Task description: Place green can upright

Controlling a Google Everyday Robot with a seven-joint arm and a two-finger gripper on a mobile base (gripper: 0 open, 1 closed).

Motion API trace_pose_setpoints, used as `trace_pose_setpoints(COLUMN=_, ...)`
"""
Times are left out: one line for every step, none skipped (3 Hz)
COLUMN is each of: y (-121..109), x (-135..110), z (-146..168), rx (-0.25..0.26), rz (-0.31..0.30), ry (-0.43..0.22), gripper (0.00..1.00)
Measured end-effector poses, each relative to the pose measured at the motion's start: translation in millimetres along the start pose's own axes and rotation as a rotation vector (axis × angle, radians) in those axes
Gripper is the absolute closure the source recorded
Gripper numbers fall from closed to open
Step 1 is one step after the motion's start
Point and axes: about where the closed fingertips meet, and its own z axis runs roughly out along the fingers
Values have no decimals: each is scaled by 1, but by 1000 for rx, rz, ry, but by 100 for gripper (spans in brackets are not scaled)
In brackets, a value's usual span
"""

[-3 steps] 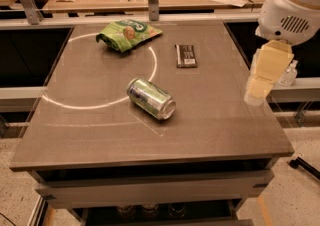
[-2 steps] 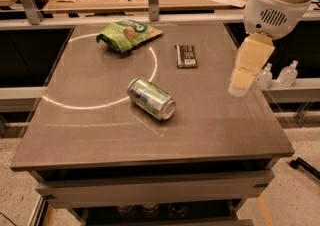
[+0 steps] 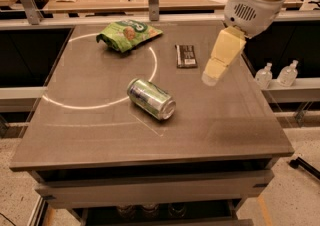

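The green can (image 3: 151, 99) lies on its side near the middle of the brown table (image 3: 100, 135), its silver end facing front right. The gripper (image 3: 212, 76) hangs from the white arm above the table's right half, to the right of the can and a little behind it, clear of it. It holds nothing that I can see.
A green snack bag (image 3: 127, 34) lies at the back left. A dark chocolate bar (image 3: 186, 55) lies at the back, just left of the gripper. A white arc is drawn on the table. Two small bottles (image 3: 276, 75) stand on a ledge to the right, past the table edge.
The arm and gripper have moved left from beyond the table's right edge to over its right half, nearer the can. The can, bag and bar have not moved.
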Motion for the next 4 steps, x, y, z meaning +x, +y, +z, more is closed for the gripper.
trace_pose_setpoints(y=10, x=-13, z=10, rx=23, rz=28, ry=-67, gripper=0)
trace_pose_setpoints(y=10, x=-13, z=10, rx=23, rz=28, ry=-67, gripper=0)
trace_pose_setpoints(y=15, x=-27, z=7, rx=40, rz=39, ry=-34, gripper=0)
trace_pose_setpoints(y=27, x=-52, z=11, rx=44, rz=79, ry=6, gripper=0)
